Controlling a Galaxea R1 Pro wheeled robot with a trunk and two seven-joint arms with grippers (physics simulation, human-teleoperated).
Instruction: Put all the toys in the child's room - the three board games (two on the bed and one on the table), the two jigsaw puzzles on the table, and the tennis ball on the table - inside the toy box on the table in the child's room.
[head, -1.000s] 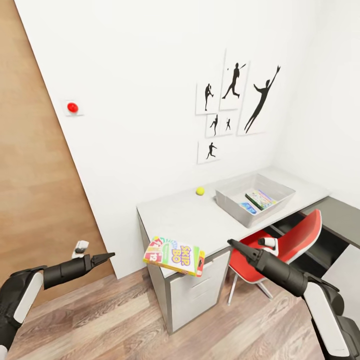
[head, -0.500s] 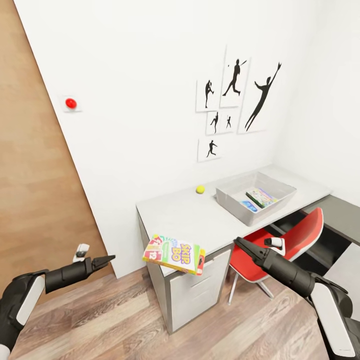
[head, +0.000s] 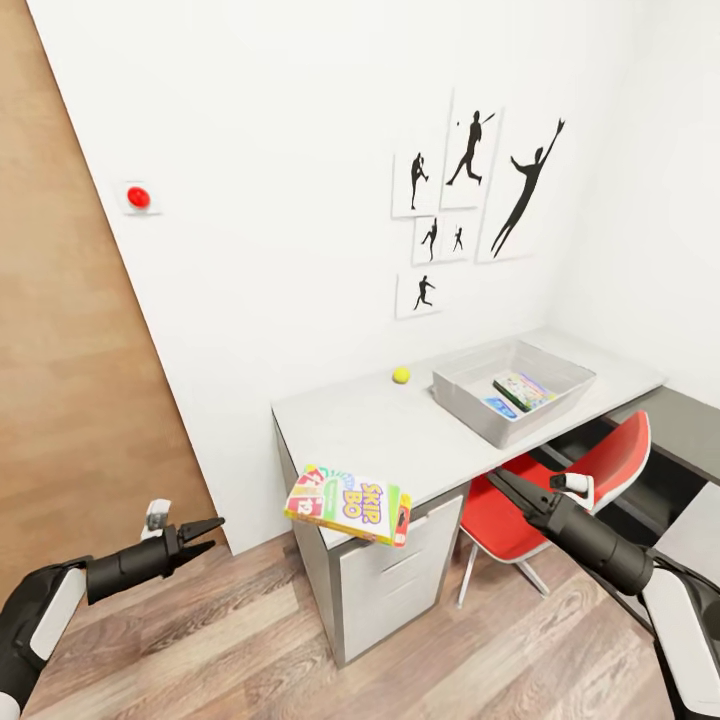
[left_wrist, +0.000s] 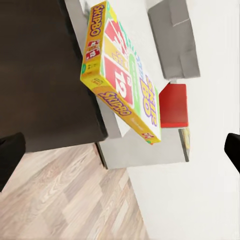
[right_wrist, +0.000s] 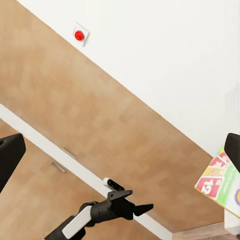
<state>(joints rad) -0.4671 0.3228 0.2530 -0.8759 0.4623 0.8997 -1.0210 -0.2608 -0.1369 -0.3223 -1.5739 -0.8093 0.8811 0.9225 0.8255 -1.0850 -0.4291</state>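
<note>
Board game (head: 348, 503) overhanging the tabletop (head: 400, 430) edge, between left tool (head: 212, 528) and right tool (head: 497, 479); both wide, empty, likely for a two-sided grasp.

A yellow-green-red board game (head: 348, 503) lies tilted over the tabletop (head: 400, 435) front edge. The tennis ball (head: 401, 375) rests near the grey toy box (head: 470, 405), which holds flat colourful toys.

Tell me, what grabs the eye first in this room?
A bright Skip-Bo game box juts over the near corner of the grey table, half off its edge. Farther back a tennis ball sits by the wall beside a grey toy box. Both black end effectors, left and right, hang open over the floor.
</note>
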